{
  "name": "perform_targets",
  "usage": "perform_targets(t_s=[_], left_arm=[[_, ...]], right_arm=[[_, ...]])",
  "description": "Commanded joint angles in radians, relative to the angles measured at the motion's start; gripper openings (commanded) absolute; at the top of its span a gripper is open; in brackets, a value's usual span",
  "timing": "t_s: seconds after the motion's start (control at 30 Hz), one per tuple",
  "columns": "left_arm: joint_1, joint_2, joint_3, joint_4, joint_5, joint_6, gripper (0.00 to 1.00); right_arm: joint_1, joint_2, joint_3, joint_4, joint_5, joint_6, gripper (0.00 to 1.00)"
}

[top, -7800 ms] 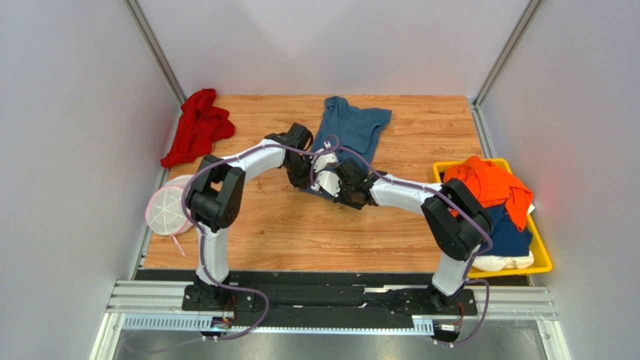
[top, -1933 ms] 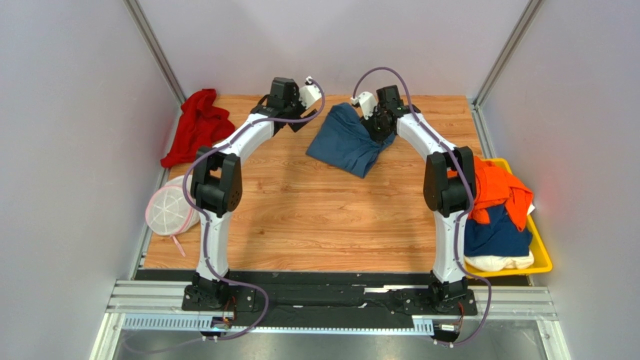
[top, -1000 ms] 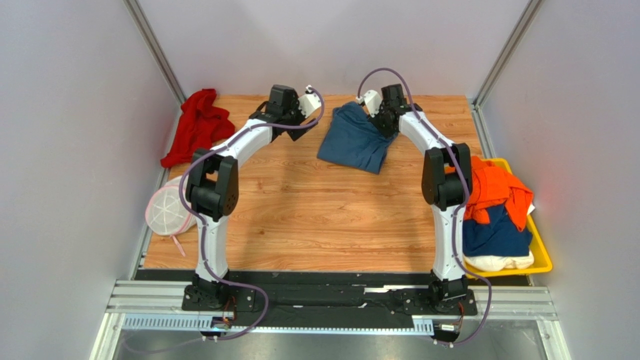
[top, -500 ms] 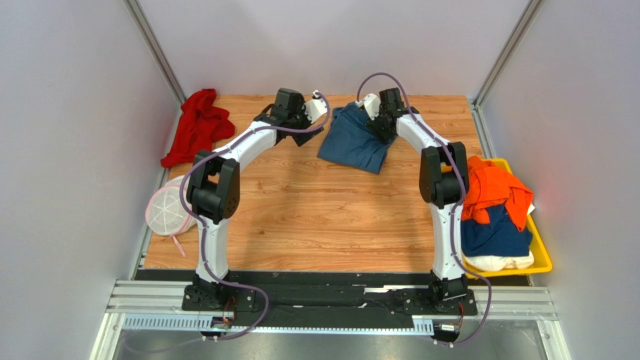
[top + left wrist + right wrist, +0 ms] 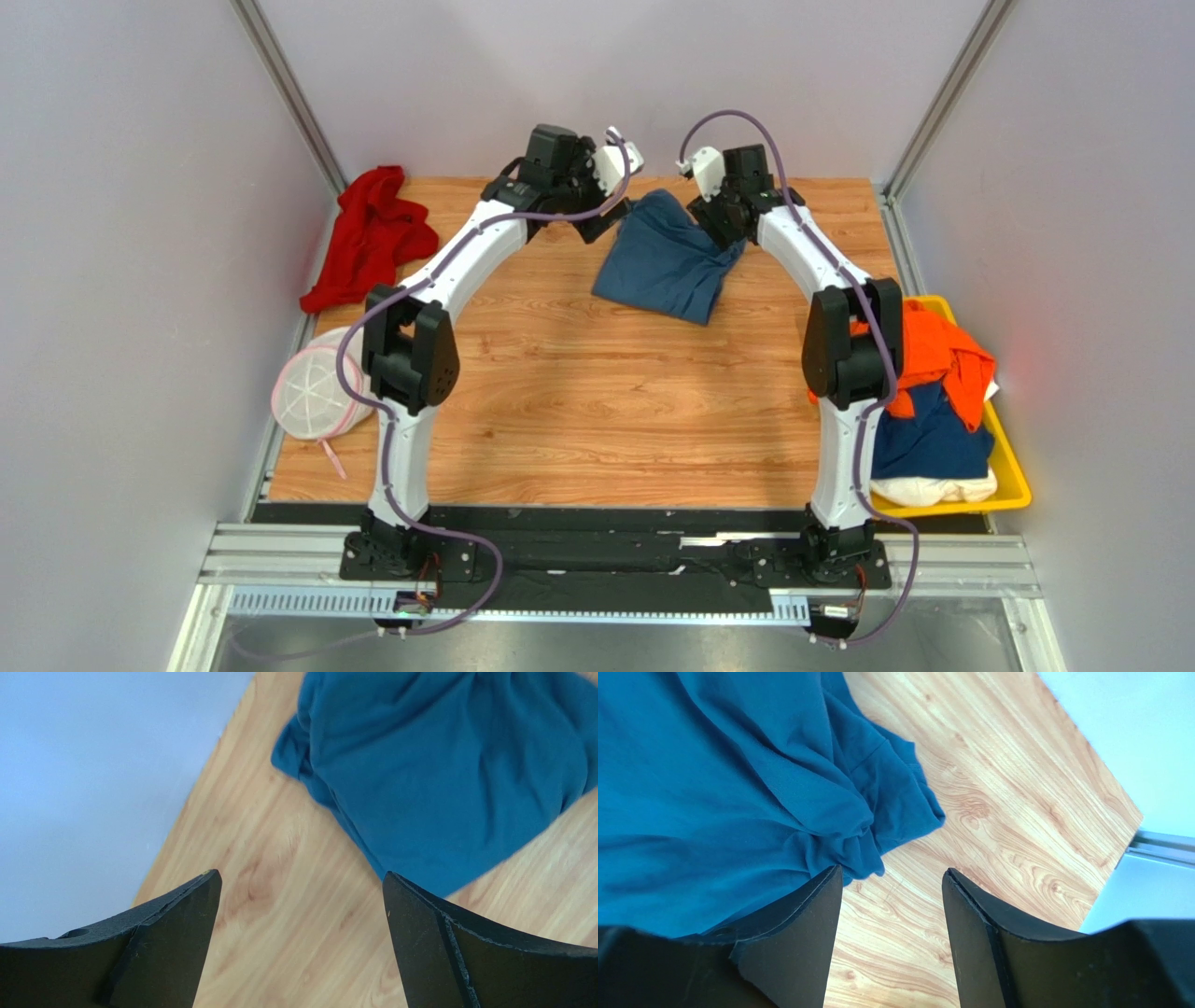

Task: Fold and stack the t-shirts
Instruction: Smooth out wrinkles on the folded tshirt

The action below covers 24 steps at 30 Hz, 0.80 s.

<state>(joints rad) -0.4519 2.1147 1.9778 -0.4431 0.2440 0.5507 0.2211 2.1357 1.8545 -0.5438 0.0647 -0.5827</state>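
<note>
A slate-blue t-shirt [image 5: 659, 266] lies doubled over on the wooden table [image 5: 561, 406], near its back edge. My left gripper [image 5: 589, 213] hovers by the shirt's left corner, open and empty. In the left wrist view the blue t-shirt [image 5: 449, 770] lies beyond my left gripper [image 5: 300, 876], with bare wood between the fingers. My right gripper [image 5: 724, 221] is over the shirt's right edge, open. The right wrist view shows the bunched hem of the t-shirt [image 5: 724, 798] just left of my right gripper [image 5: 892, 871], whose jaws hold nothing.
A yellow bin [image 5: 1013, 483] at the right edge holds orange [image 5: 926, 350], navy [image 5: 933, 434] and cream [image 5: 940, 490] shirts. A red cloth [image 5: 368, 235] lies at the back left corner. A white-and-pink mesh disc [image 5: 312, 392] sits at the left edge. Walls close in the table.
The right gripper has opened and let go of the blue shirt's edge, then lifted a little. The left arm has shifted right toward the shirt. The shirt now rests still.
</note>
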Motion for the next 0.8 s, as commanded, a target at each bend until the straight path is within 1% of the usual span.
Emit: perform_targets(t_s=[0.0, 0.13, 0.27, 0.43, 0.57, 0.7, 0.77], left_arm=[[-0.001, 0.088, 0.139, -0.078, 0.093, -0.075, 0.95], [-0.002, 0.16, 0.213, -0.072, 0.097, -0.107, 0.95], [-0.001, 0.202, 0.237, -0.022, 0.116, -0.149, 0.95], [-0.001, 0.264, 0.3, 0.03, 0.202, -0.216, 0.95], [-0.002, 0.315, 0.358, 0.073, 0.265, -0.3, 0.96], [-0.014, 0.359, 0.394, 0.113, 0.252, -0.327, 0.96], [-0.025, 0.375, 0.412, 0.107, 0.226, -0.322, 0.96]], right_arm=[[-0.002, -0.072, -0.035, 0.036, 0.0, 0.07, 0.6], [0.0, -0.062, -0.066, 0.071, -0.012, 0.093, 0.6], [-0.002, -0.03, -0.048, 0.073, -0.014, 0.104, 0.6], [-0.002, -0.04, -0.072, 0.082, -0.022, 0.115, 0.6], [-0.002, -0.08, -0.133, 0.099, -0.026, 0.115, 0.6], [0.001, -0.117, -0.204, 0.113, -0.048, 0.112, 0.6], [0.001, -0.114, -0.206, 0.11, -0.049, 0.116, 0.6]])
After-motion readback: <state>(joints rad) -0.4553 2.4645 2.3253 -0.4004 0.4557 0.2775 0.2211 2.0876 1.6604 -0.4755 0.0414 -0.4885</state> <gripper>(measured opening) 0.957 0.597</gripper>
